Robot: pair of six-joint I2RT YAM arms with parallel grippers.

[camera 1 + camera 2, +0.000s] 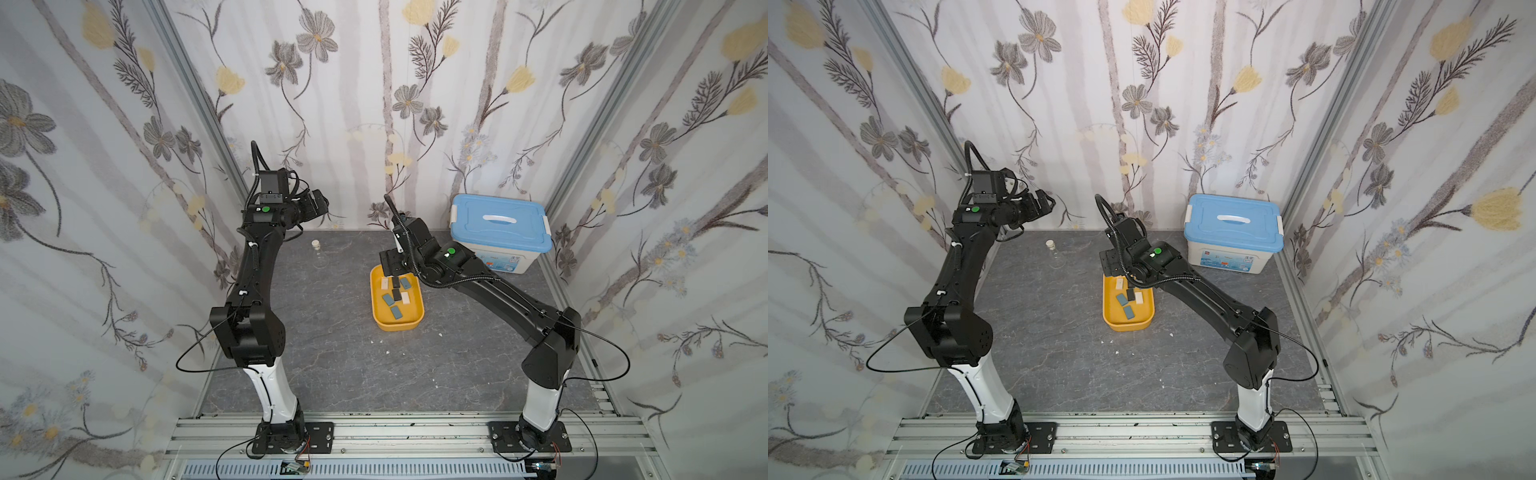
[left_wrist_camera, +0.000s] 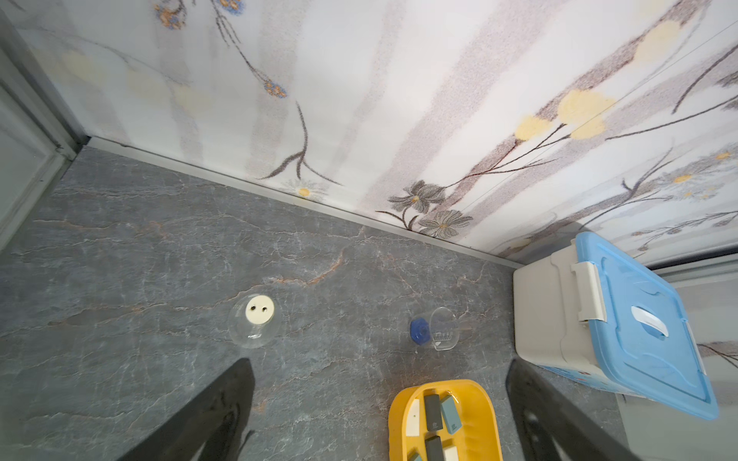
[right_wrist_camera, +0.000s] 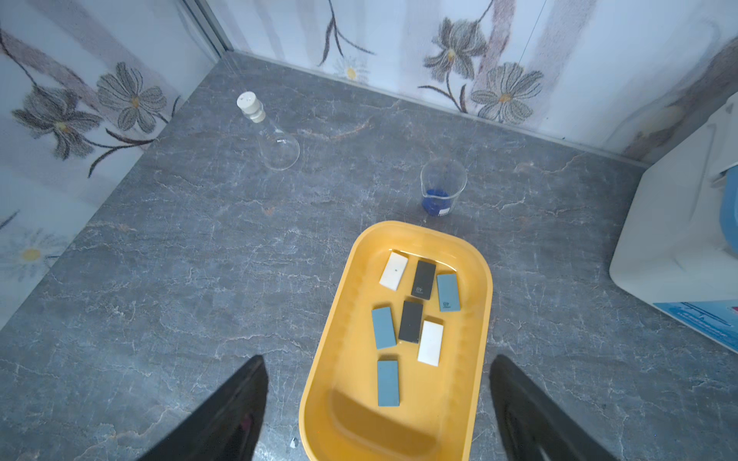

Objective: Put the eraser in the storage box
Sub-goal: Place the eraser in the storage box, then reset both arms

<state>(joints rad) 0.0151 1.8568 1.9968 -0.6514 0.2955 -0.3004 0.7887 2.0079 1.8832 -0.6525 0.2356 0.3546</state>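
Note:
The storage box (image 1: 377, 316), a yellow-orange lidless tub, sits mid-table and shows in both top views (image 1: 1109, 320). Several flat erasers lie on its floor in white, black and blue-grey; a blue-grey eraser (image 3: 388, 382) lies nearest my right gripper. My right gripper (image 3: 376, 359) hangs high above the box (image 3: 331, 359) with its fingers wide apart, open and holding nothing. In a top view it (image 1: 394, 274) hides the far end. My left gripper (image 1: 322, 205) is raised at the back left, open and empty (image 2: 379, 361).
A white box with a light-blue handled lid (image 1: 500, 232) stands at the back right, close to the right arm. A stoppered glass flask (image 1: 317, 245) stands at the back. A beaker with blue liquid (image 3: 441, 191) stands just beyond the tub. Small white scraps (image 1: 440, 334) lie nearby.

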